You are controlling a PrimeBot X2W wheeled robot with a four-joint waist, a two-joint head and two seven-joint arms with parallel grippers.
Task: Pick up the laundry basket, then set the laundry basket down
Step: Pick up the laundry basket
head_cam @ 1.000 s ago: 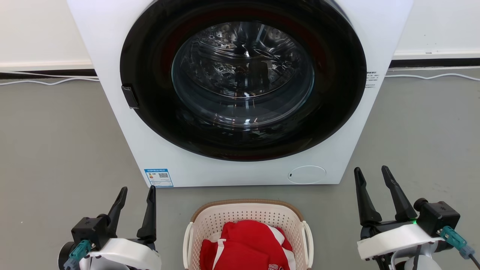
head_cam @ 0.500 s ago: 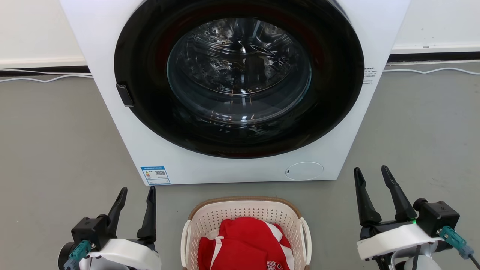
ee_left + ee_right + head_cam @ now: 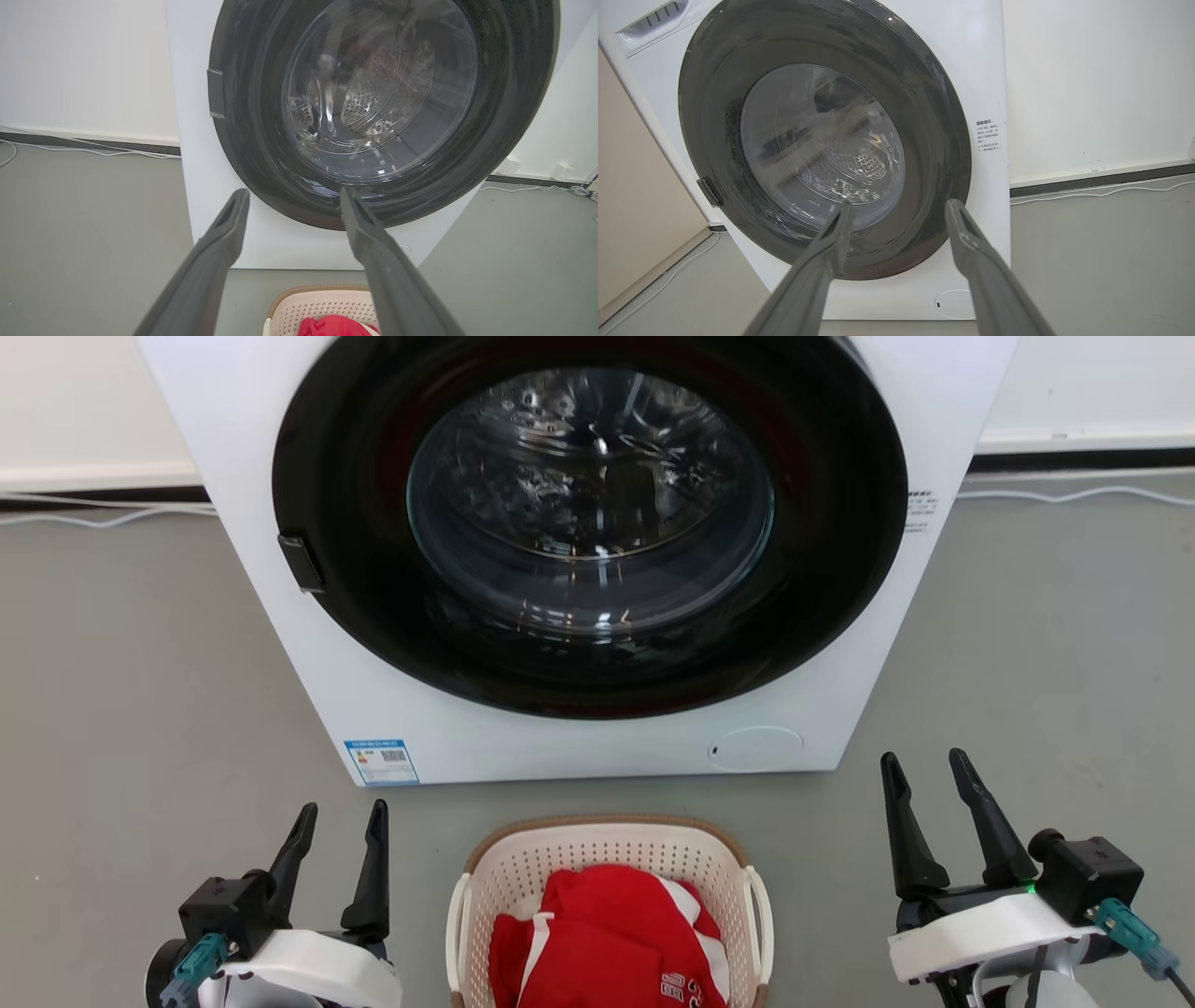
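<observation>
I could tip it by lifting one side.
The laundry basket [image 3: 597, 852] sits on the floor [image 3: 140, 709] between my left gripper [image 3: 343, 807] and right gripper [image 3: 922, 758], both spread and empty. The washer [image 3: 373, 709] is near; I might bump it.

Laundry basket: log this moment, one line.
laundry basket on floor, red garment inside | left hand open | right hand open | washer door shut

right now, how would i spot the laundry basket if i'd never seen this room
Find the big white front-loading washer. On the grey floor in front of it sits the laundry basket: cream, perforated, brown-rimmed, holding red clothing.
</observation>
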